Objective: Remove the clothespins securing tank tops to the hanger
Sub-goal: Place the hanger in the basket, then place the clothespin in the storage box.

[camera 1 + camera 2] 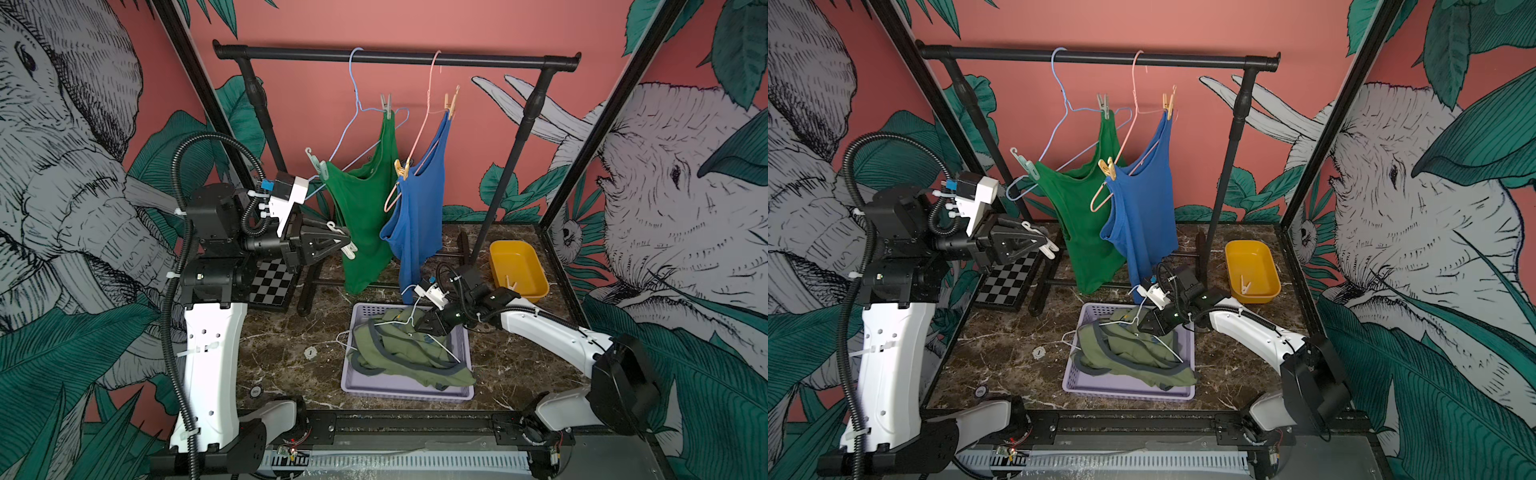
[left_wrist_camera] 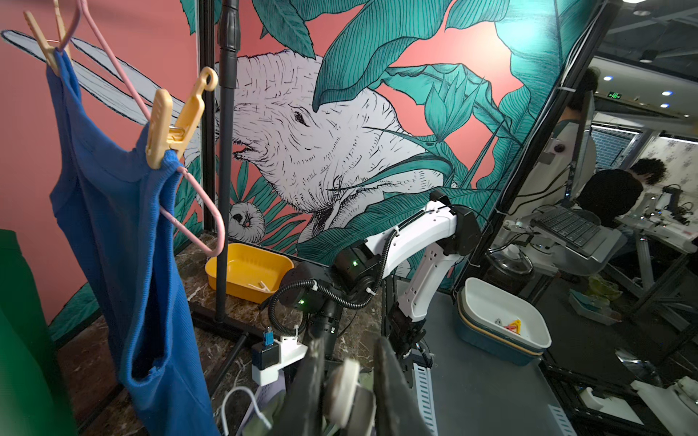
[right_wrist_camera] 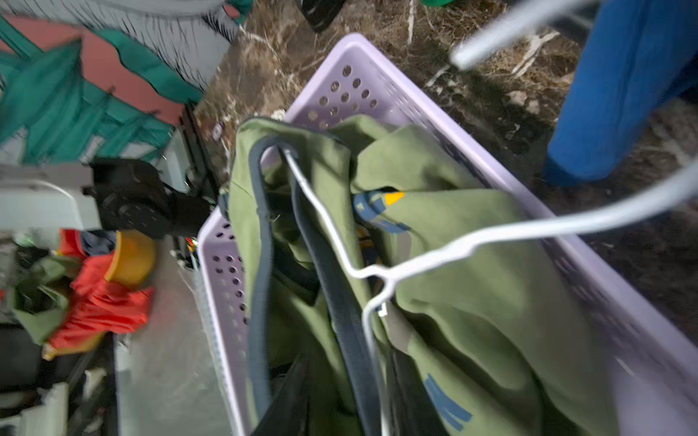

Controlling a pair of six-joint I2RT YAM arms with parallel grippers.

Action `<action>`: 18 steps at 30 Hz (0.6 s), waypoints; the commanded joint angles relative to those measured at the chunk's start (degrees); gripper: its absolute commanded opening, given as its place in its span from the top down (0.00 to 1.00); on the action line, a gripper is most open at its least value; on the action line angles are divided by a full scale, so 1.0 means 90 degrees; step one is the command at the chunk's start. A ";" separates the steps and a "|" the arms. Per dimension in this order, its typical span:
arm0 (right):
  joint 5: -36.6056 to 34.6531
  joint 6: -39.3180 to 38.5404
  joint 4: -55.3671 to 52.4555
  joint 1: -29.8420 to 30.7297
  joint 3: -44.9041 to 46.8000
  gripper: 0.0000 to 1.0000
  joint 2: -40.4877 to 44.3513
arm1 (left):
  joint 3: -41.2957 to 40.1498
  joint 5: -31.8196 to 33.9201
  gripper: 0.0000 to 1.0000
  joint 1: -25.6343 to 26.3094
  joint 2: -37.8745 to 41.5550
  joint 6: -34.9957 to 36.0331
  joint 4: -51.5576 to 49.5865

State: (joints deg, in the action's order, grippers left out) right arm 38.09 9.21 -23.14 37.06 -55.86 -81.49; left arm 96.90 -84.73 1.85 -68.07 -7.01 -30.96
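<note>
Left hand (image 1: 347,245): up high and clenched on a white clothespin (image 1: 348,248), carried in the air just beside the green tank top (image 1: 365,216); the left wrist view has that clip wedged between the dark fingers (image 2: 306,389).
Right hand (image 1: 417,325): down low over the basket, jaws parted on either side of the white hanger (image 3: 528,229) wire, not pinching it (that wrist view is blurred, but the gap shows).
Green top's clips: a mint clothespin (image 1: 318,164) on the low shoulder and a grey clothespin (image 1: 387,106) on the high one, both biting the blue hanger (image 1: 345,133).
Blue tank top (image 1: 415,216): pinned twice, by the low yellow-orange clothespin (image 1: 401,169) and the high yellow-orange clothespin (image 1: 451,104), on the pink hanger (image 2: 220,223).
Olive tank top (image 1: 395,353): off the rail, crumpled in the lilac basket (image 1: 405,393), dark grey trim showing, with the white hanger lying across it.
Loose clip: one pale clothespin (image 1: 1245,286) lies in the yellow bin (image 1: 515,257).
Rail (image 1: 457,60): a black bar across the back, with the blue and pink hangers hooked over it side by side and both tilted.
Tabletop (image 1: 286,349): dark marble, with the basket in the middle and the bin at the back on the right arm's side, well apart from the left hand.
</note>
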 commanded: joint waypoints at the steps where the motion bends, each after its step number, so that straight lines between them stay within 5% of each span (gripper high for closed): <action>1: -0.0358 0.0023 0.0136 -0.0016 -0.0109 0.50 0.0360 | -0.0052 0.0060 1.00 0.0129 -0.0030 -0.0386 0.0452; 8: -0.0588 -0.0106 -0.0381 -0.0016 -0.0859 0.44 0.0910 | -0.0121 0.0250 1.00 0.0374 -0.0123 -0.0545 0.0549; 18: -0.0046 0.0068 -0.0251 0.0796 -0.3658 0.34 0.1220 | -0.0365 0.0393 1.00 0.0492 -0.0171 -0.0571 0.0636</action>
State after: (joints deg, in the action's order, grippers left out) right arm 36.67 10.17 -26.81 42.74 -83.53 -70.50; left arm 93.84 -81.73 5.91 -69.97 -10.74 -27.42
